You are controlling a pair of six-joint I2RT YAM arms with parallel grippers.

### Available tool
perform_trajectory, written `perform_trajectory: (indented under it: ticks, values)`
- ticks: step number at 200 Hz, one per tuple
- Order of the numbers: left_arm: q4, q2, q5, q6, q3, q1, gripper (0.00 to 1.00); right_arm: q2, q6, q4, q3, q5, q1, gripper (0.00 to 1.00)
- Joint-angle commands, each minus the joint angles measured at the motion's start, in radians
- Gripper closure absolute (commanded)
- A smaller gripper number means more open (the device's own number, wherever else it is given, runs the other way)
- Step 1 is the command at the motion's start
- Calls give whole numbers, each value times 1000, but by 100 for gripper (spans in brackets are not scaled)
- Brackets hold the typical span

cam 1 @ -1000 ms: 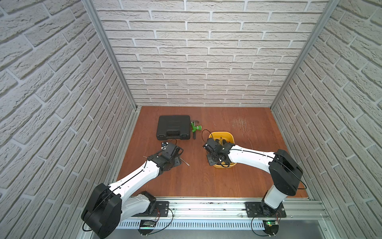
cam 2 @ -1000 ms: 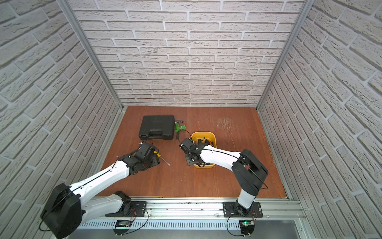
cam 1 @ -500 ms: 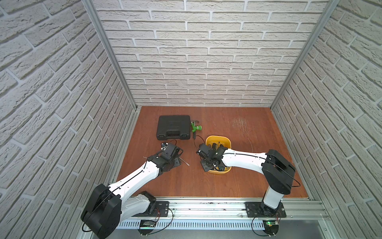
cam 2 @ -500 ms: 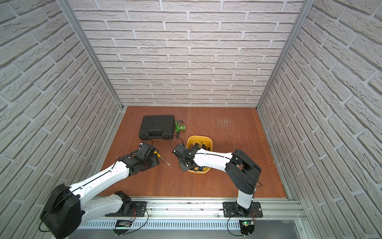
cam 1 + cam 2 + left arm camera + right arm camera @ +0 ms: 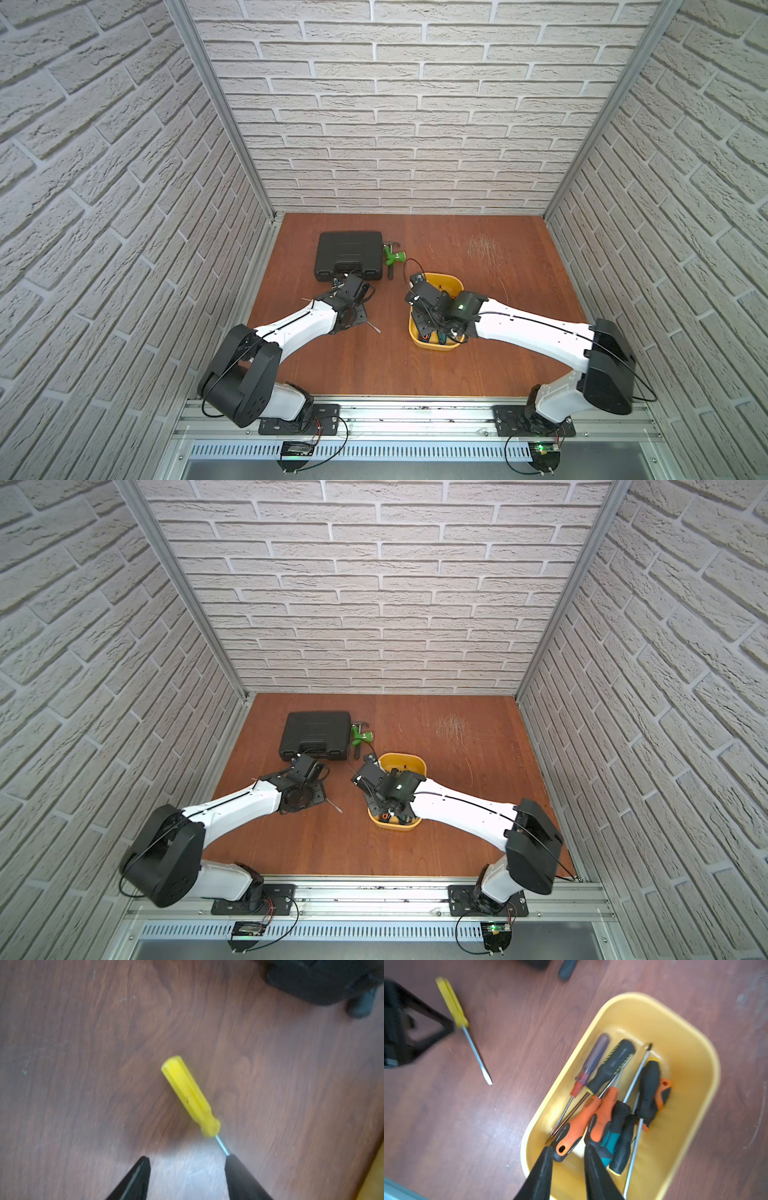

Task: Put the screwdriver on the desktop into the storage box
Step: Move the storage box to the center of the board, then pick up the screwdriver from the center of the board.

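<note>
A yellow-handled screwdriver (image 5: 190, 1095) lies flat on the reddish-brown desktop (image 5: 498, 365). My left gripper (image 5: 188, 1158) hovers just over it, open. One fingertip (image 5: 231, 1160) covers the start of the steel shaft and nothing sits between the fingers. In both top views only the shaft tip (image 5: 374, 328) (image 5: 336, 807) shows past the left gripper (image 5: 353, 318). The yellow storage box (image 5: 679, 1028) (image 5: 451, 279) holds several screwdrivers. My right gripper (image 5: 568, 1147) (image 5: 428, 328) is above the box, partly open. The butt of an orange-and-black handle (image 5: 575, 1126) shows between its fingers.
A black hard-shell case (image 5: 349, 255) sits at the back left, with a green-handled tool (image 5: 392, 257) beside it. Brick-pattern walls close in three sides. A pale scratched patch (image 5: 482, 245) marks the back right of the board.
My right gripper was shut and is now opening above the box, which has slid slightly left and nearer. My left gripper now hides the yellow handle from above.
</note>
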Motion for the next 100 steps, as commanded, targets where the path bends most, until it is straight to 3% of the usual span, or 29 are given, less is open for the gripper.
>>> perform_trajectory:
  ticks: [1,37,100]
  values:
    - [10,42,-23,33,39,15,41,-135,70,42,-82,48,-25,64]
    - [17,100,-40,50,73,25,42,-298,92,94,-168,20,-51,62]
    - [58,182,-3,44,84,50,51,-378,99,113,-220,-12,-59,62]
